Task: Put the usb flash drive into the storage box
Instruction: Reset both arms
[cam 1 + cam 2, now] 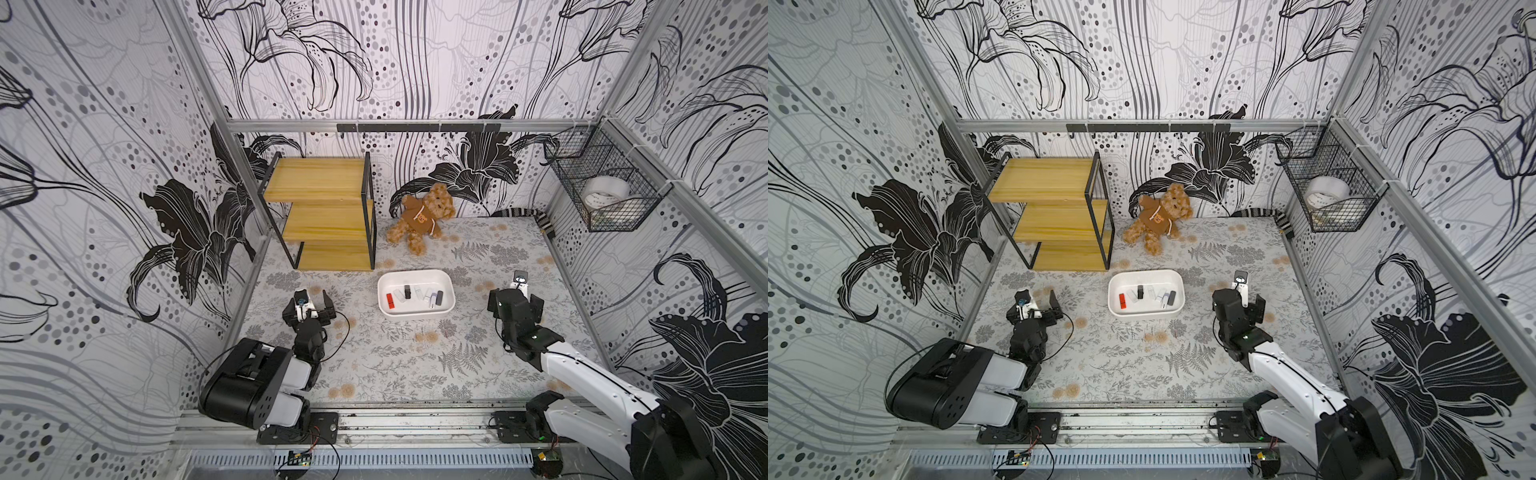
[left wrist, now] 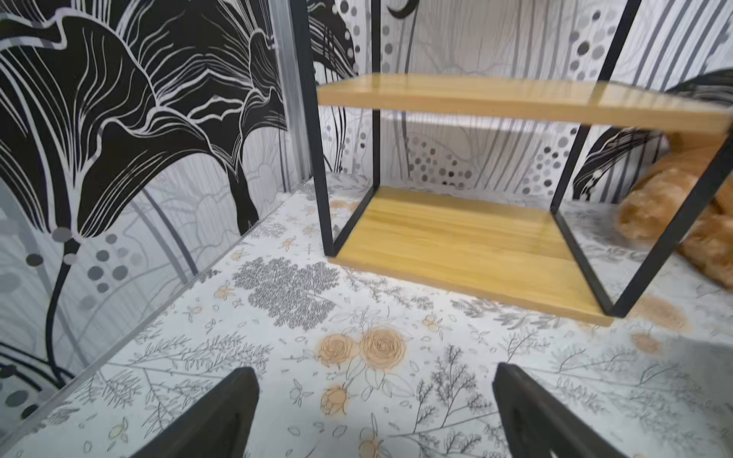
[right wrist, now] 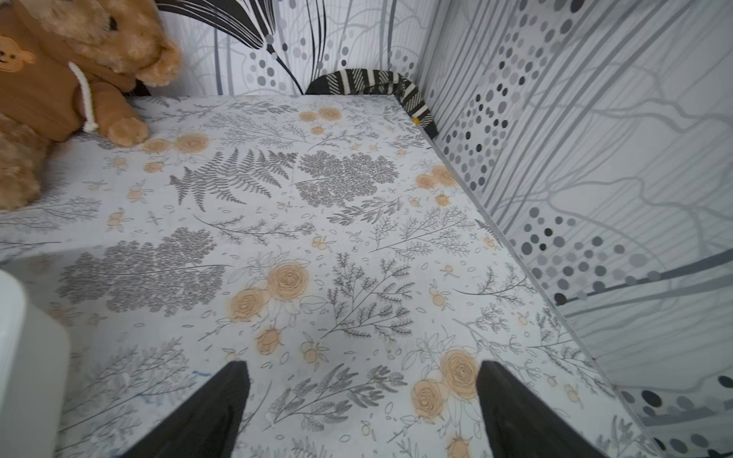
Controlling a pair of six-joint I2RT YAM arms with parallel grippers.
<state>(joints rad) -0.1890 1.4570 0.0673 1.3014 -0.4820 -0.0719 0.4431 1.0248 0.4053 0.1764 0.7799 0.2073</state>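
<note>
In storage box (image 1: 415,314), usb flash drives (image 1: 407,291), far from left gripper (image 2: 373,370), right gripper (image 3: 361,365)

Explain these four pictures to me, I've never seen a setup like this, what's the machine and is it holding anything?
The machine is two robot arms, the left arm and the right arm, mounted at the near edge of a table covered in floral cloth. Two nearly identical pictures look down from overhead. The other two come from a camera on each wrist, looking past the black fingers: the left gripper faces a wooden shelf with a black metal frame, the right gripper a brown teddy bear in a hoodie. Between the arms sits a shallow white plastic storage box holding several small USB flash drives, one red. A black wire basket on the side wall holds a white tape roll. Both grippers are open and hold nothing.
</note>
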